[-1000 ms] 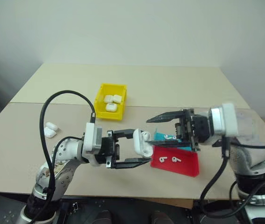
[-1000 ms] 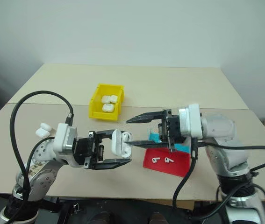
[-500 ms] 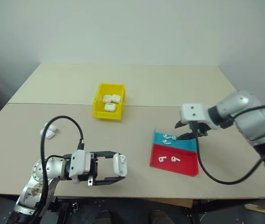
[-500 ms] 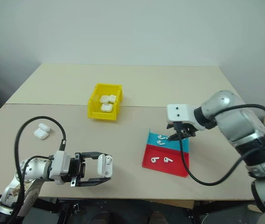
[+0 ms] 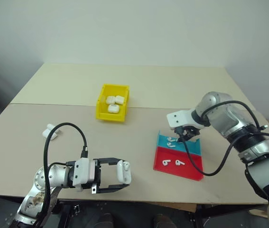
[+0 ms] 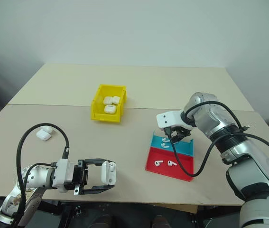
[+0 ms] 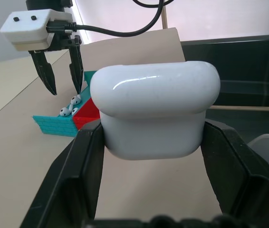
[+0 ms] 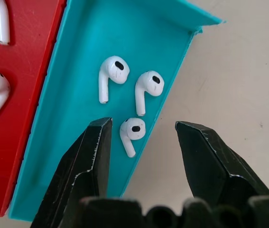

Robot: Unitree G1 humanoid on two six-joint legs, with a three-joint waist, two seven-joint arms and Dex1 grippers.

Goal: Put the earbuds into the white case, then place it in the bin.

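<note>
My left gripper (image 5: 123, 175) hangs low over the table's front edge, shut on the white case (image 5: 123, 171), which stands upright between its fingers; the left wrist view shows the case (image 7: 155, 111) close up. My right gripper (image 5: 180, 139) points down over the blue half of the tray (image 5: 193, 147), open. Three earbuds (image 8: 132, 130) lie on the blue half, one of them between the open fingers (image 8: 94, 156). Two more earbuds (image 5: 171, 163) lie on the red half. The yellow bin (image 5: 102, 110) stands at the middle back.
Three white cases (image 5: 113, 103) lie inside the bin. Two more cases (image 5: 50, 132) lie on the table at the left. The red-and-blue tray (image 5: 191, 170) sits near the front right edge. The left wrist view also shows the right gripper (image 7: 63, 78) above the tray.
The right gripper swung away from the case, out and down, and now points down over the blue half of the tray. The left gripper sank toward the table's front with the case.
</note>
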